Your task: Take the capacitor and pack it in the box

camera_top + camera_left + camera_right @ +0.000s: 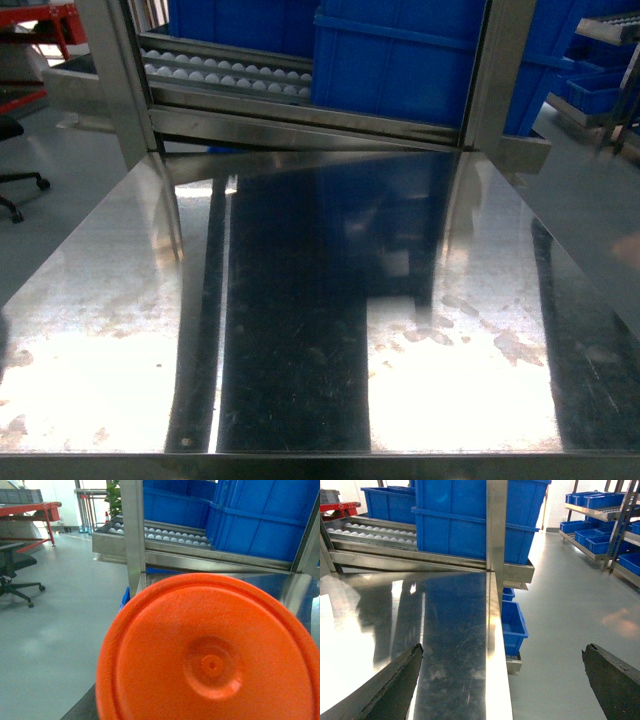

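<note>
on the shiny steel table (pixel 300 330), seen from the head camera, nothing is lying at all.

"so where is the pink box? and the capacitor?"

"the capacitor is in the left gripper, but the box does not show in any of the three pictures. so nobody can tell which way the box points or which way its long side runs."

"what fills up the left wrist picture?"

"a big orange round capacitor (pixel 212 665), very close to that camera. it hides most of the left gripper, which is holding it."

"and the right one?"

"the right gripper (pixel 502 680) has its two dark fingers (pixel 395 685) far apart, wide open, with nothing between them. it hangs over the right edge of the table, half above the grey floor (pixel 560 630). it looks like it is just waiting, since there is nothing near to grab."

"what is behind the table?"

"a slanted roller rack (pixel 225 78) with large blue bins (pixel 400 55) on it. those are not the box. the job looks begun; the robot likely has to find the box next."
</note>
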